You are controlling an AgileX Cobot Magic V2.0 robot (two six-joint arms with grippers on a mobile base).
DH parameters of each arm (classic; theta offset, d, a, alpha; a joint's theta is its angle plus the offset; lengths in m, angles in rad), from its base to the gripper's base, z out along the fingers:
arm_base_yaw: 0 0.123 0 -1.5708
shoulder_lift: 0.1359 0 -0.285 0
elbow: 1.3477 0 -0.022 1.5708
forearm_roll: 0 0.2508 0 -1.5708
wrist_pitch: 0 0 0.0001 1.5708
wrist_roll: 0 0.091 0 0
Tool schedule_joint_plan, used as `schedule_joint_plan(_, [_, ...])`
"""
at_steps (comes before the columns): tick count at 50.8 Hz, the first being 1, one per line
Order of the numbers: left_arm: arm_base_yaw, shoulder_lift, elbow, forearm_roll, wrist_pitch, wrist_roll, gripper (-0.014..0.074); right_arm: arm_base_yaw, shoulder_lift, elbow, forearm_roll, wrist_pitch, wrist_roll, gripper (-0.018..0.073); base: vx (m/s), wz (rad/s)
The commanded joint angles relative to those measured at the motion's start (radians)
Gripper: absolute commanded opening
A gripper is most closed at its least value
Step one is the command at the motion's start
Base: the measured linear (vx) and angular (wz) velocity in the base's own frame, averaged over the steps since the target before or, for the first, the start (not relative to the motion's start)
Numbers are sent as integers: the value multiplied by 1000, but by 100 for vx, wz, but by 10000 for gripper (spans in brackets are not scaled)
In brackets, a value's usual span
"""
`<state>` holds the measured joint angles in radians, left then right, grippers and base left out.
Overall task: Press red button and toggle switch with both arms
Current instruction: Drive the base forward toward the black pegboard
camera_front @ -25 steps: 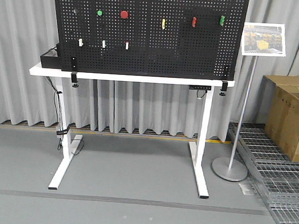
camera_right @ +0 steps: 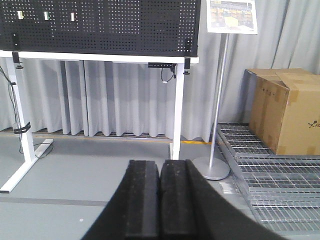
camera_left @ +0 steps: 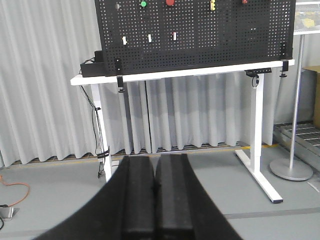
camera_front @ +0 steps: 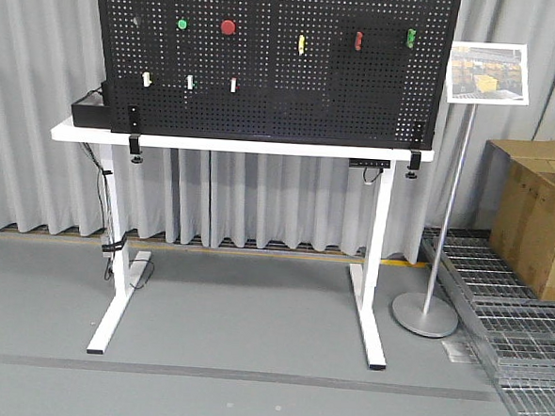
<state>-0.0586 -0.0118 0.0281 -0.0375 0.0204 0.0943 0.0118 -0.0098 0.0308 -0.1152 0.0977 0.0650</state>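
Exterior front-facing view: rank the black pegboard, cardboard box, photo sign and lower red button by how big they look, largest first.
1. black pegboard, though its top is cut off
2. cardboard box, partly cut off at the right edge
3. photo sign
4. lower red button

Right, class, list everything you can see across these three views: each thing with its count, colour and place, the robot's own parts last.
pegboard: one, black, upright on the table
table: one, white, before the curtain
round red buttons: two, red, upper left of the pegboard
green button: one, green, left of the lower red one
white switches: three, white, row at lower left
small switches: three, yellow, red, green, upper right
black box: one, black, table's left end
sign stand: one, silver, right of the table
cardboard box: one, brown, far right
floor grating: several panels, grey, right floor
curtain: grey, behind everything
left gripper: one, black, shut
right gripper: one, black, shut
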Motion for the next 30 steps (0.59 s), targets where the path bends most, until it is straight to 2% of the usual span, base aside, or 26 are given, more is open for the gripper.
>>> schedule_joint_plan(1, [3, -14, 27, -10, -85, -8, 2, -6, -16, 10, -8, -76, -2, 0, 2, 0])
schedule_joint_plan(16, [3, -14, 27, -10, -85, -8, 2, -6, -16, 10, -8, -76, -2, 0, 9, -1])
schedule_joint_plan(30, [3, -14, 27, -10, -85, -8, 2, -6, -16, 10, -8, -76, -2, 0, 24, 3])
